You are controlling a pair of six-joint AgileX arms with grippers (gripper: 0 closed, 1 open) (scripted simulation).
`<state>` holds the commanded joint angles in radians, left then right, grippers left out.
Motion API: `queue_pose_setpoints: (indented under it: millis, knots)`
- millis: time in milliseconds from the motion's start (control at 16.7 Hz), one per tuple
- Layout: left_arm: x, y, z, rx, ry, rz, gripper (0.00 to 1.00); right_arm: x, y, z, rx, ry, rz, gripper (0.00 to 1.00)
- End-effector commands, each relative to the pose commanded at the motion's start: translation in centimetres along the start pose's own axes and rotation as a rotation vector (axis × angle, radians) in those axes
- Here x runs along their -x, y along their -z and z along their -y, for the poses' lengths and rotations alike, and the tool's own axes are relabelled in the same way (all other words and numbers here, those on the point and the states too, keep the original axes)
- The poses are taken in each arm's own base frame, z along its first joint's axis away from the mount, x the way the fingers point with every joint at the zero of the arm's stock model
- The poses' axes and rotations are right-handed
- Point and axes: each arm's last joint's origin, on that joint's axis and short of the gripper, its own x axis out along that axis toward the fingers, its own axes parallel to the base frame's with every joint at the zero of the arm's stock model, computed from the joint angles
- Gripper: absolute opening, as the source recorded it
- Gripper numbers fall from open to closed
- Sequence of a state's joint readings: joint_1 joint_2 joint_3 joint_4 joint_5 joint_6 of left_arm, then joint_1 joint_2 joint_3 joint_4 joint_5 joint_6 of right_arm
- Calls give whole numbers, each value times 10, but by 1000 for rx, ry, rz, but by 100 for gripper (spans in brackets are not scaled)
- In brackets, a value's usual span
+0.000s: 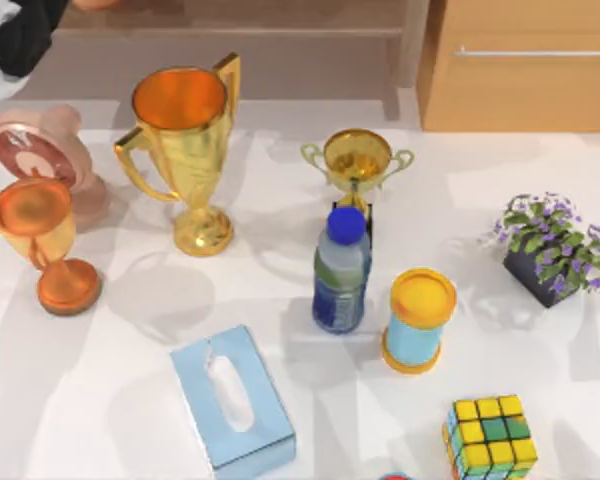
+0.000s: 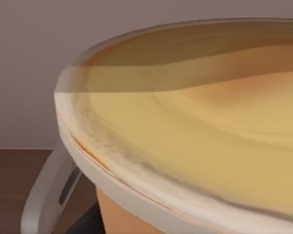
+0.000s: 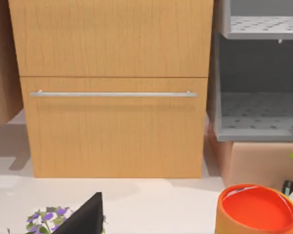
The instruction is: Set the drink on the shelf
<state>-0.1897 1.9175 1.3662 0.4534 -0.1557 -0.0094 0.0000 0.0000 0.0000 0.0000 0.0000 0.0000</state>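
the drink [image 1: 340, 275], a bottle with a blue cap, stands upright on the white tabletop [image 1: 130, 400], just in front of the small gold trophy [image 1: 357, 160] and beside the blue can with an orange lid [image 1: 417, 320]. the shelf [image 1: 230, 40] runs along the far edge, left of the light-wood cabinet [image 1: 525, 70]. the left arm [image 1: 15, 40] is at the far left corner; whether each pincer is spread or pressed together, i cannot tell.

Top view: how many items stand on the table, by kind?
Trophy cups: 3 – large gold, small gold, orange
Bottles: 1, blue-capped
Tissue boxes: 1
Orange-lidded blue cans: 1
Colour cubes: 1
Potted plants: 1
Pink clocks: 1
Total: 9
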Motion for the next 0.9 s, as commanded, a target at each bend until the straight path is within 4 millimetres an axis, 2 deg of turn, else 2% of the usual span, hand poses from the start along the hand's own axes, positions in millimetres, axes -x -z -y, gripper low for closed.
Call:
queue_pose_setpoints:
  millis: [120,360,900]
  knots:
    - [-10,8,0,0,0,-1,0,0,0,0,0,0,0,100]
    - [-12,8,0,1,0,2,0,0,0,0,0,0,0,100]
    - [-12,8,0,1,0,2,68,0,0,0,0,0,0,100]
